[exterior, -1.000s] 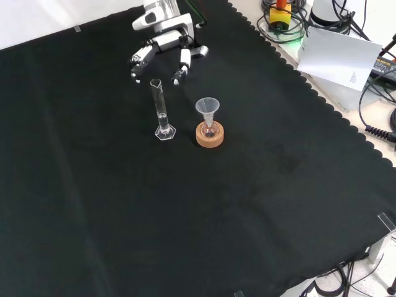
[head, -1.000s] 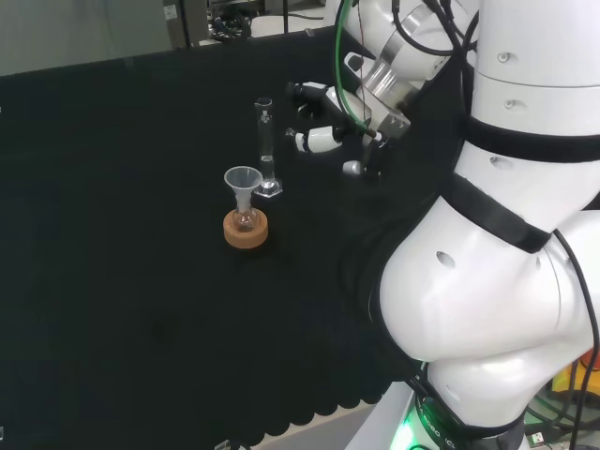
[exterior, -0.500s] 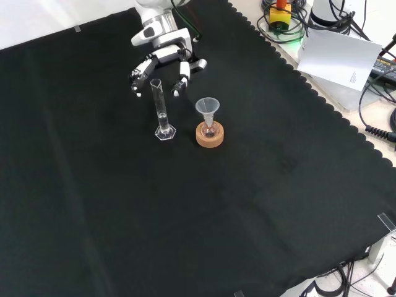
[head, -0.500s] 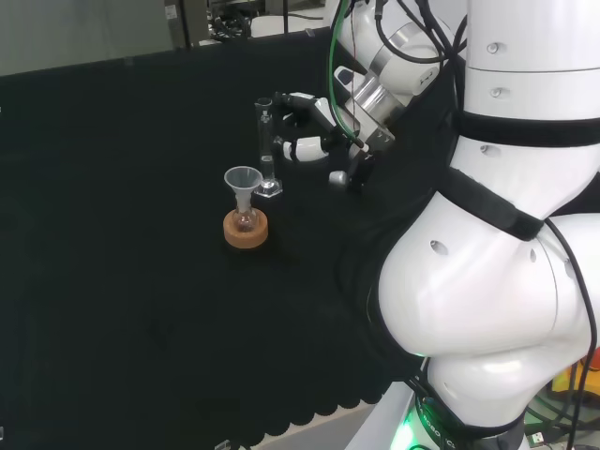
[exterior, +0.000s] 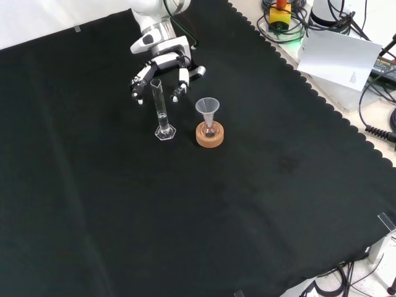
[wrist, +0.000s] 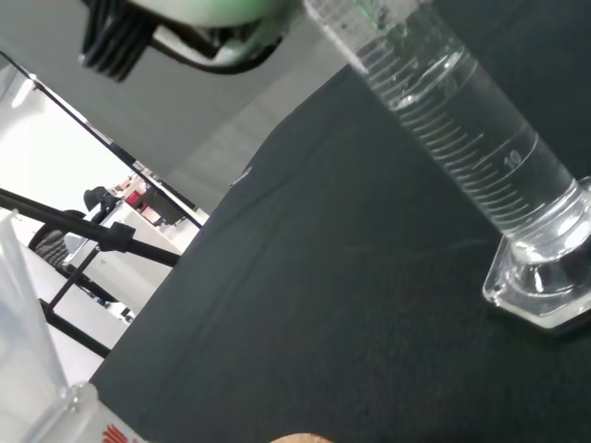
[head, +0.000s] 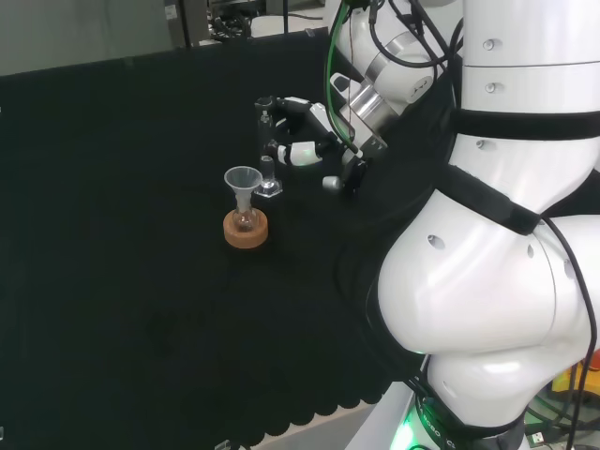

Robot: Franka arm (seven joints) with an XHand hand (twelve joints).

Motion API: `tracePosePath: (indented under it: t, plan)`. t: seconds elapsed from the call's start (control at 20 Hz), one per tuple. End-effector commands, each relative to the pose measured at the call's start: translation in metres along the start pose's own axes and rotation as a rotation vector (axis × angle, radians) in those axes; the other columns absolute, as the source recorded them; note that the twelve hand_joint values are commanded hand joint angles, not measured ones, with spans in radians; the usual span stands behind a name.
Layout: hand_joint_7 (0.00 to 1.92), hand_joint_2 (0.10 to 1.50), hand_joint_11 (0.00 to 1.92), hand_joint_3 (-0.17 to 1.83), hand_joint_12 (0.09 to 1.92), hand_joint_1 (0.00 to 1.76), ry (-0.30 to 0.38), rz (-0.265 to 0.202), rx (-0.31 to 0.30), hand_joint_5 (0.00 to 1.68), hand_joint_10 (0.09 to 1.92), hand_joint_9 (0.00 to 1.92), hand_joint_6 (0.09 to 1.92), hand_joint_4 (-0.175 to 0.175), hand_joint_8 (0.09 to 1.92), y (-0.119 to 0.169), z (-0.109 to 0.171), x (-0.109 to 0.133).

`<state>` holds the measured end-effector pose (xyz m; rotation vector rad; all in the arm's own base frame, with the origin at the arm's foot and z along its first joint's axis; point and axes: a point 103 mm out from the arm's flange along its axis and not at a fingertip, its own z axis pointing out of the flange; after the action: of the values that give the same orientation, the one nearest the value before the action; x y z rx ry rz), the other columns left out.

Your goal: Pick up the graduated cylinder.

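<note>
My hand (exterior: 162, 69) sits low over the black cloth (exterior: 124, 204), fingers spread and only lightly bent, thumb set apart from them. It holds nothing. In the front view my fingertips (exterior: 176, 96) hang on either side of the upper part of the graduated cylinder (exterior: 161, 111), with the tube standing in the gap between fingers and thumb. In the head view my hand (head: 305, 131) reaches in from the right and brackets the top of the cylinder (head: 266, 155), though I cannot tell from either view whether any finger is touching the glass.

The cylinder stands upright on its clear foot, flat on the cloth, which the wrist view confirms: the foot (wrist: 545, 277) rests squarely on the fabric. Just beside it, to the right in the front view, a small flask with a funnel (exterior: 208, 110) in its neck sits on a cork ring (exterior: 210, 135).

By my judgement the reach is about done, and the real work is left. I have yet to curl my fingers round the tube and lift it off the cloth without knocking the funnel.
</note>
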<state>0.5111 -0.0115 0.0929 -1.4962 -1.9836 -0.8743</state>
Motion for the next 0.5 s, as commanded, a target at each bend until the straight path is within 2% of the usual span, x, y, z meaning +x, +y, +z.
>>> tracePosePath:
  t: [0.05, 0.5]
  plan:
    - [0.48, 0.62, 0.43, 0.62, 1.29, 0.97, 0.019, -0.010, 0.004, 0.53, 0.55, 0.69, 0.09, -0.011, 0.61, 0.0053, 0.0130, 0.0013]
    - [0.49, 0.62, 0.44, 0.62, 1.29, 0.98, 0.089, -0.022, -0.026, 0.55, 0.54, 0.70, 0.09, -0.013, 0.61, 0.0090, 0.0183, -0.0028]
